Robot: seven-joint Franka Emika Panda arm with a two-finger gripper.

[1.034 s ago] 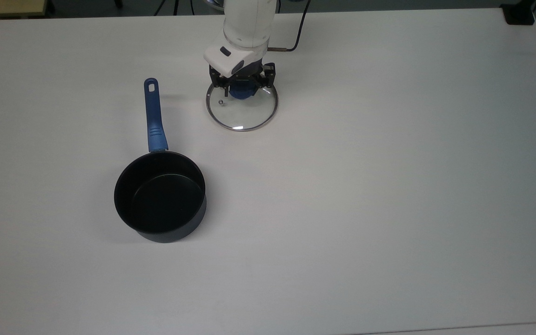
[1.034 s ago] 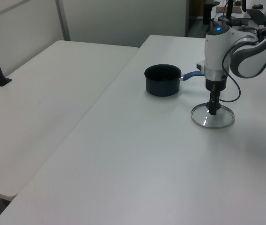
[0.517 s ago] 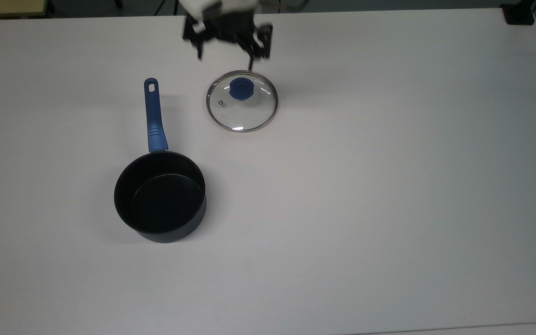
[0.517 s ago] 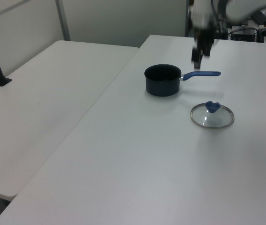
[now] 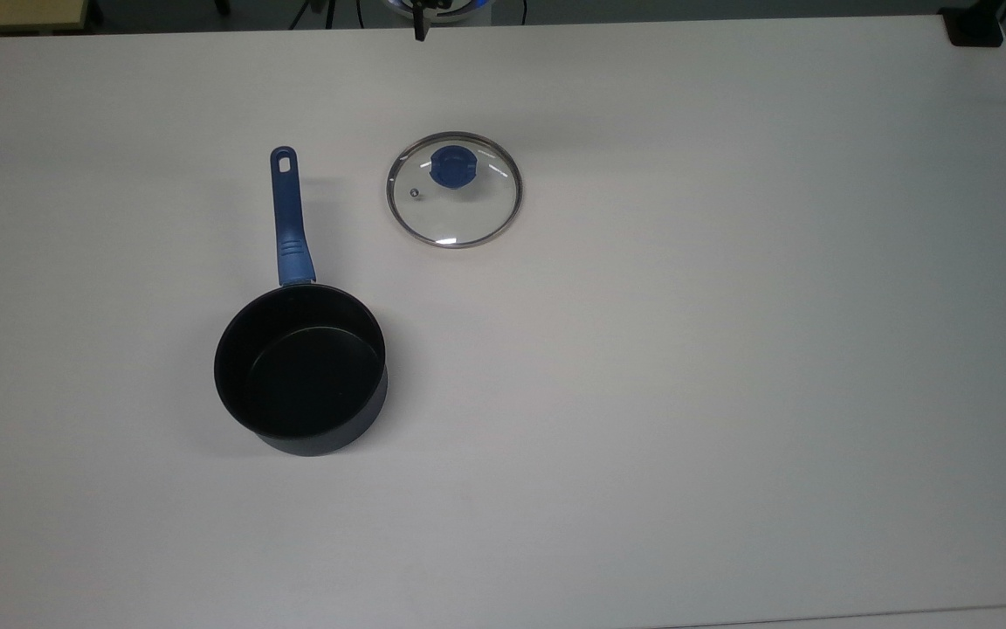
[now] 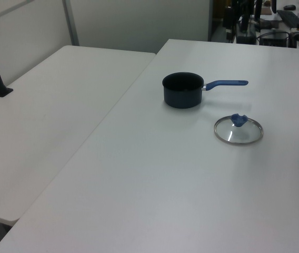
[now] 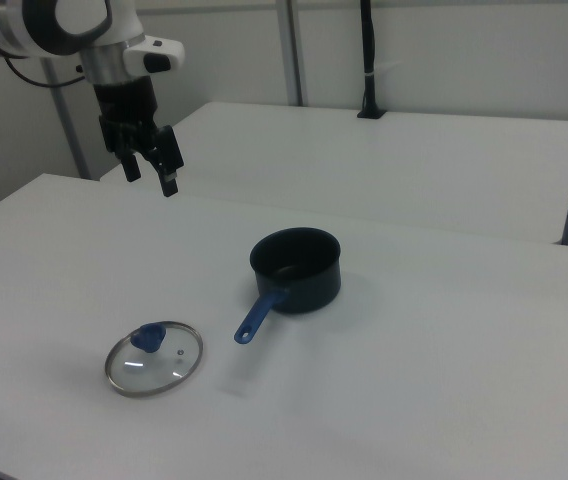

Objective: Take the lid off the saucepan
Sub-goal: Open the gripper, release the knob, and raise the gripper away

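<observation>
White tabletop [image 5: 730,393] carries everything. Left of centre in the top view, the small dark navy saucepan [image 5: 300,369] stands uncovered. Upper centre, the round clear glass lid [image 5: 454,190], steel-rimmed and blue-knobbed, lies flat, well apart. Keep the two-finger gripper [image 7: 154,168], parted and empty, raised clear.

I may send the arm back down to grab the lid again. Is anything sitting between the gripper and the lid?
Nothing visible does. The gripper hangs open in the air, and the lid lies flat on bare table, apart from the saucepan, which stands off to the right view's right.
</observation>
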